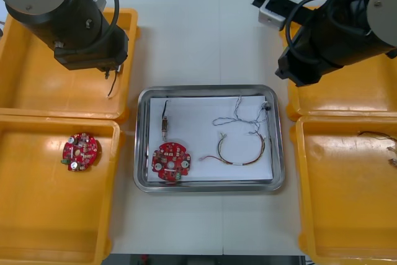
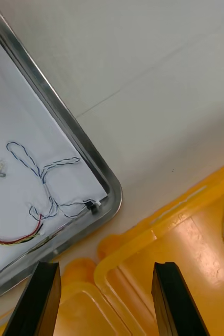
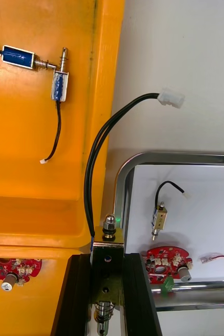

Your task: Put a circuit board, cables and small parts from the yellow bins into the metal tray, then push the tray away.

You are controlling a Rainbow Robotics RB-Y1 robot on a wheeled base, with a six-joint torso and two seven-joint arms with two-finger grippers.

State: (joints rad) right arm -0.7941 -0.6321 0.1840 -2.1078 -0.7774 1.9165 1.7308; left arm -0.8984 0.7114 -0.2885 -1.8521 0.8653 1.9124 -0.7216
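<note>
Obs.: the left pincer (image 3: 107,257) is grasping a small metal part (image 3: 108,231), clenched on its body. The part's black cable (image 3: 93,173) is hanging down below the fingertips, and its white plug (image 3: 171,98) is hanging free over the worktop (image 3: 195,52).

Position: this pincer is hovering at the inner wall of the far left yellow bin (image 3: 105,79). The corner of the metal tray (image 3: 121,178) is lying just past its fingertips.

Tray contents, all beyond the pincer:
- a circuit board (image 3: 167,264)
- another small part (image 3: 159,218) just beside the board
- a blue and white cable (image 2: 43,173)
- a red and yellow cable (image 2: 17,239)

The right pincer (image 2: 104,268) is released and empty, moving above the rim of the far right bin (image 2: 143,236), with the tray corner near its fingertips.

Judgement: the carry to the tray is under way and the release is not yet made.

Risks:
- The loose cable is hanging well below the grasp. It could be snagging the bin wall or the tray rim as the arm is crossing, twisting the part in the fingers or dragging it out.
- The pincer is sitting over the far left bin, just inside its inner wall. Letting go too soon would be dropping the part on the worktop or against the rim.
- Letting go too far in would be landing it on the board or the part already there.
- The plug may be trailing outside the tray and catching when the tray is being pushed.
</note>
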